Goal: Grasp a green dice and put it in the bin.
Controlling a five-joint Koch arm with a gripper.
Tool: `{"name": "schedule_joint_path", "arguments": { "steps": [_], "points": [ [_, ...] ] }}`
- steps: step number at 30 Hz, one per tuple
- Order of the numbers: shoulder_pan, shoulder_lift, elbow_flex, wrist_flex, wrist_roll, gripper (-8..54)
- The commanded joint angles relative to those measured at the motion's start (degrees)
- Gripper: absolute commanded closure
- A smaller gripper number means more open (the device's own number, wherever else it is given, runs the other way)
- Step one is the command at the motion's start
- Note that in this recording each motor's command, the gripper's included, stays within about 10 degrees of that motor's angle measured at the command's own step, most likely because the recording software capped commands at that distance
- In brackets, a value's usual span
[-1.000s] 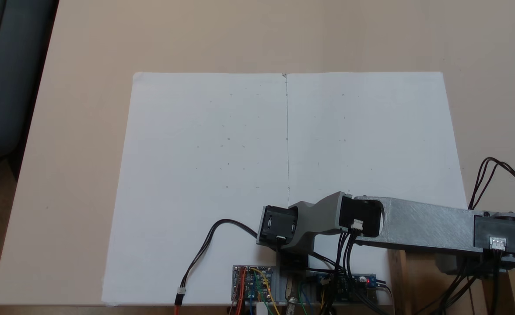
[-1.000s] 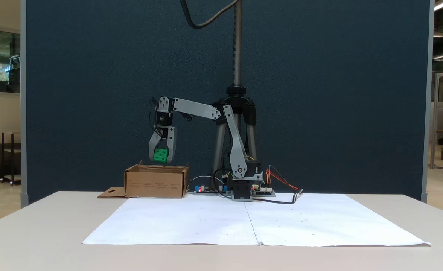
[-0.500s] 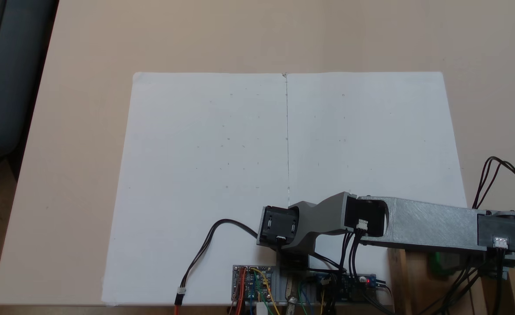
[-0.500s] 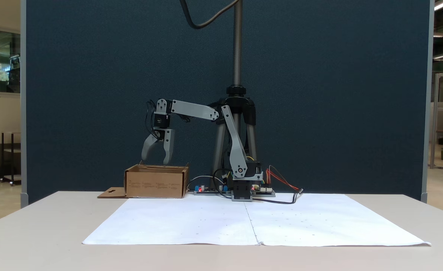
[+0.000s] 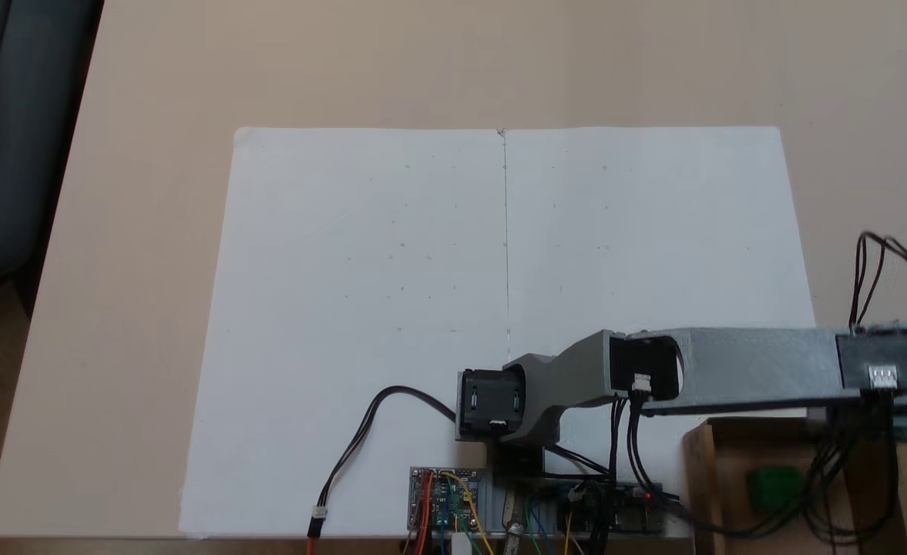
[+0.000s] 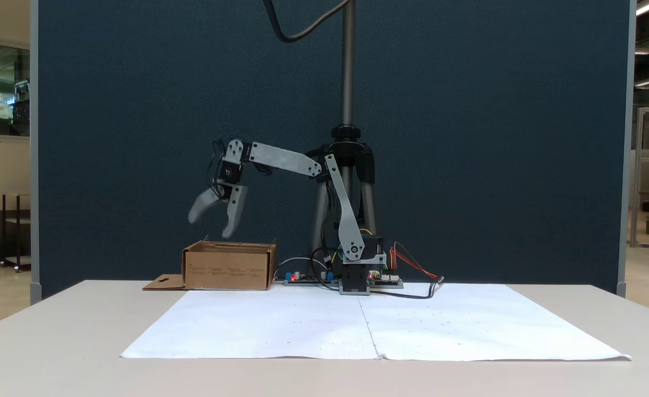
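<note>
The green dice [image 5: 775, 488] lies on the floor of the bin [image 5: 700, 478], a shallow brown cardboard box at the lower right of a fixed view. From the side, the bin [image 6: 229, 269] stands on the table left of the arm's base, its walls hiding the dice. My gripper [image 6: 209, 226] hangs open above the bin's left half, tilted outward, with nothing between its fingers [image 6: 234, 212]. In the view from above, the forearm [image 5: 761, 368] and wrist cover the gripper.
A white paper sheet [image 5: 438, 293] covers the middle of the table. Circuit boards and wires [image 5: 453, 501] sit beside the arm's base [image 6: 357, 275]. The bin's flap with a hang-hole cutout [image 6: 163, 283] lies flat to its left. A tripod [image 6: 348, 143] stands behind.
One second ago the gripper was shut on the green dice above the bin. It opened, the dice dropped into the bin, and the open gripper has since swung outward.
</note>
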Motion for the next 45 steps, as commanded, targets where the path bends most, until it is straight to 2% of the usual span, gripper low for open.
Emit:
{"name": "schedule_joint_path", "arguments": {
  "steps": [1, 11, 22, 32, 45],
  "points": [
    [-4.0, 3.9, -3.9, -1.9, 6.1, 2.6],
    [-30.6, 15.2, -4.9, -8.4, 6.9, 2.4],
    [-61.9, 21.7, 0.3, -9.7, 6.8, 2.0],
    [-85.2, 33.6, 19.5, -20.6, 6.3, 2.2],
    [-89.0, 43.5, 31.0, -41.4, 6.2, 1.8]
  ]
}}
